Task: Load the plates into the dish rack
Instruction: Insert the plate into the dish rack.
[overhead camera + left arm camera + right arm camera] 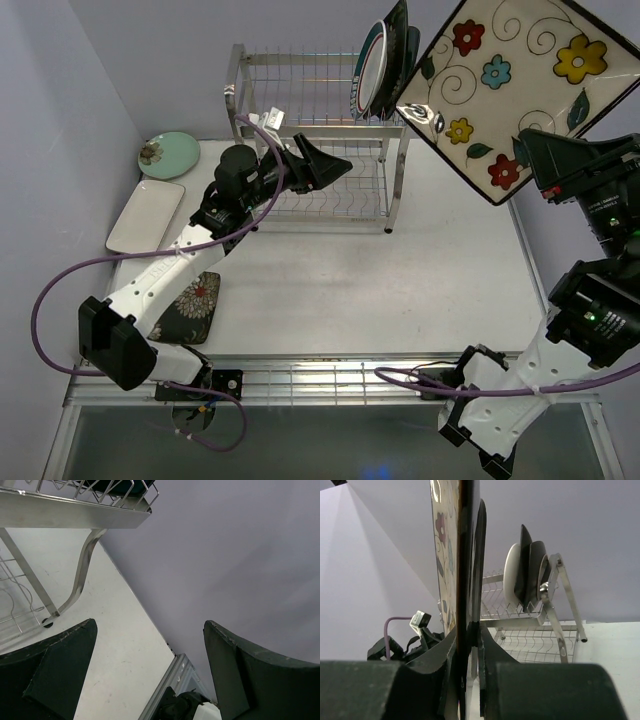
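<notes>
Now, at the far left a green plate (168, 154) lies flat on the desk (440, 290). A white plate (146, 215) lies just beside it, nearer the arms. A dark plate (195, 305) lies flat too, partly under the left arm. The left tool (338, 165) is wide open and holds nothing. It hangs in front of the rack (370, 128), lower than the top shelf. Some standing plates (378, 70) sit on edge at the right end of the top shelf. Right of the rack, the right tool (545, 160) is pinched tight on the edge of the flower plate (505, 85). That plate is up in the air, off the desk.
</notes>
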`<state>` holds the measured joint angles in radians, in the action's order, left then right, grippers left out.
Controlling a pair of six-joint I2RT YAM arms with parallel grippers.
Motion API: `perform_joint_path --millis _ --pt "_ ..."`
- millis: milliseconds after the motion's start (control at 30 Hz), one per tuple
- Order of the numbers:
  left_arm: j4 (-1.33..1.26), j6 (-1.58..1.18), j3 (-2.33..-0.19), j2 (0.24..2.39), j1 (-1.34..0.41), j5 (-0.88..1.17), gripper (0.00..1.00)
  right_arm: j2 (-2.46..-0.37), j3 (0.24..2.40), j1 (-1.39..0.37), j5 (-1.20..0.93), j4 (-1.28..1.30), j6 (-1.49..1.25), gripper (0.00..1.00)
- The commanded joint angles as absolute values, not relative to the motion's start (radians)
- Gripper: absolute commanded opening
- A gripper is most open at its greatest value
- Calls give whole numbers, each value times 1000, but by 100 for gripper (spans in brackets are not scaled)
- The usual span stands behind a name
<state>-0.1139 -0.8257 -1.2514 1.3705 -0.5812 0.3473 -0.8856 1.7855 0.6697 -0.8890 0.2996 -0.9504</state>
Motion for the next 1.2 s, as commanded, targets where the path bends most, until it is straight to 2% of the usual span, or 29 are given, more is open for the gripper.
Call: perform_joint_path --millis 0,133,267,833,1167 --pt "-126 -808 -1252 1321 -586 331 97 -871 1816 638 -807 196 -966 8" --pt "-124 -804 -1252 1318 -584 328 97 -920 1841 542 -766 265 -911 8" --pt "-126 -801 -1253 1319 -584 322 97 -933 1851 425 -634 333 -813 8" --pt "-127 -799 -1241 1315 -584 316 97 -950 1749 328 -588 261 -796 8" --pt "-129 -801 -1255 1342 -584 313 97 -985 1796 314 -546 224 -818 8"
